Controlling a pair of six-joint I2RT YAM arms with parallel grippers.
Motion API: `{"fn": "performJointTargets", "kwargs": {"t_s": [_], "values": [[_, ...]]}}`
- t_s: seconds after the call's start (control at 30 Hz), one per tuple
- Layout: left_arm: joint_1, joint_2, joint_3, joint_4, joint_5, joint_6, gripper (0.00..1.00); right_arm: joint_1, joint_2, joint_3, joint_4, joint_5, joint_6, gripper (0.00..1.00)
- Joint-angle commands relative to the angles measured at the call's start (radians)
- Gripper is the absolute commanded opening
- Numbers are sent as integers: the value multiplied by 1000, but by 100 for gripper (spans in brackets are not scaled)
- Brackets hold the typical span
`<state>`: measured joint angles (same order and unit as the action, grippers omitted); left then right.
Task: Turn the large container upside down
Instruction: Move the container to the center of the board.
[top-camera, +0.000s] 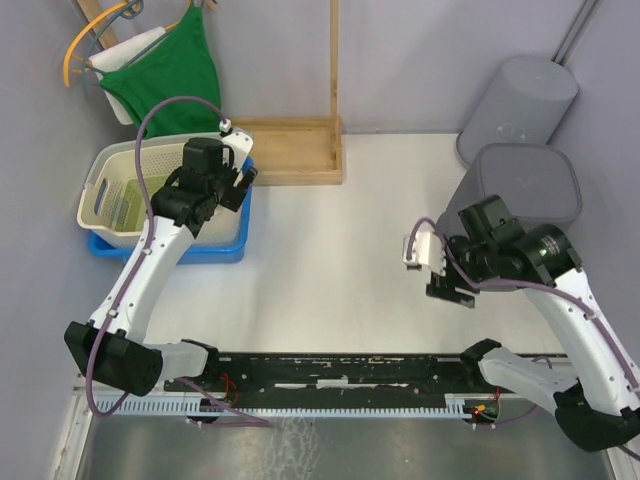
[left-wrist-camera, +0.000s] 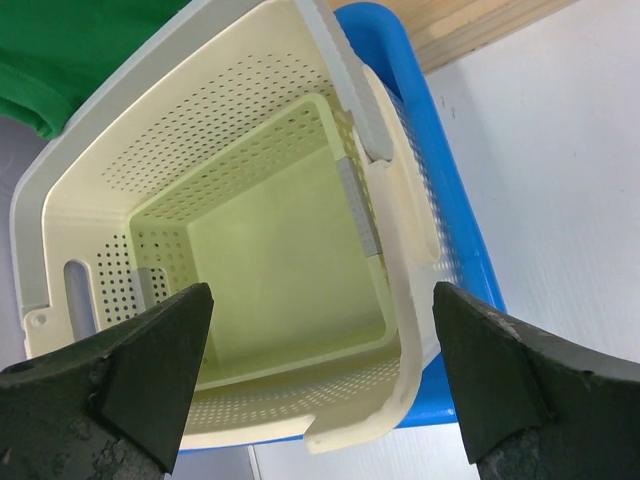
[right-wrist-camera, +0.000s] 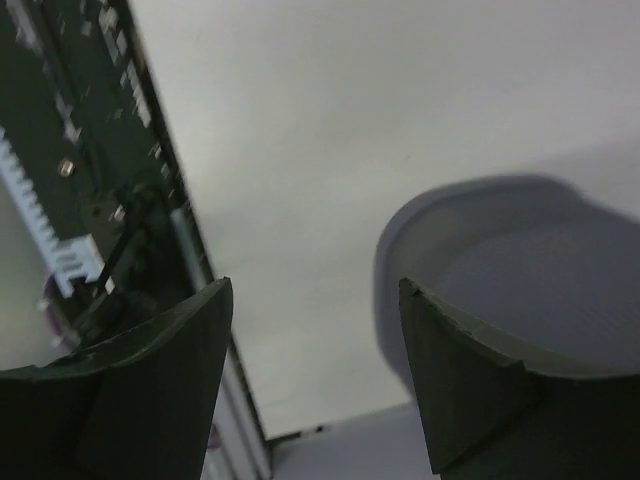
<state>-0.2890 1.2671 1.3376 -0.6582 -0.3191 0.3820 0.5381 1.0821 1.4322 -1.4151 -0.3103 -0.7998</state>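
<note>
Both pairs of jaws are spread and nothing is gripped: the left gripper (left-wrist-camera: 320, 300) is hung above one cream basket (left-wrist-camera: 150, 160) set in one blue tray (left-wrist-camera: 440, 180), the right gripper (right-wrist-camera: 315, 290) above the table (top-camera: 340, 230). Two grey containers are seen at the far right. The large grey container (top-camera: 525, 185) is placed just beside the right arm, and the second grey container (top-camera: 520, 95) behind it.
</note>
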Motion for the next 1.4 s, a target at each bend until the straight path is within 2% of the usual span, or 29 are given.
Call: {"fn": "performJointTargets", "kwargs": {"t_s": [0.0,0.1,0.27,0.43,0.57,0.67,0.9,1.1,1.37], "values": [[5,44,61,-8,36,-36,97,-70,-57,-298,-182,190,-100,74],[5,60,68,-18,46,-36,97,-152,-165,-483,-63,381,-105,73],[5,52,35,-12,42,-29,97,-263,-285,-613,47,491,-73,72],[7,50,26,-10,53,-28,97,-324,-310,-752,264,610,-69,74],[6,65,44,-22,63,-35,97,-371,-217,-803,492,669,-73,75],[7,69,55,-29,67,-38,97,-417,-102,-780,646,655,-29,74],[7,72,47,-29,53,-34,97,-513,105,-732,904,675,28,74],[6,74,46,-29,55,-32,97,-632,292,-672,1030,636,56,73],[7,84,53,-29,60,-34,97,-718,421,-551,1040,621,100,73]]}}
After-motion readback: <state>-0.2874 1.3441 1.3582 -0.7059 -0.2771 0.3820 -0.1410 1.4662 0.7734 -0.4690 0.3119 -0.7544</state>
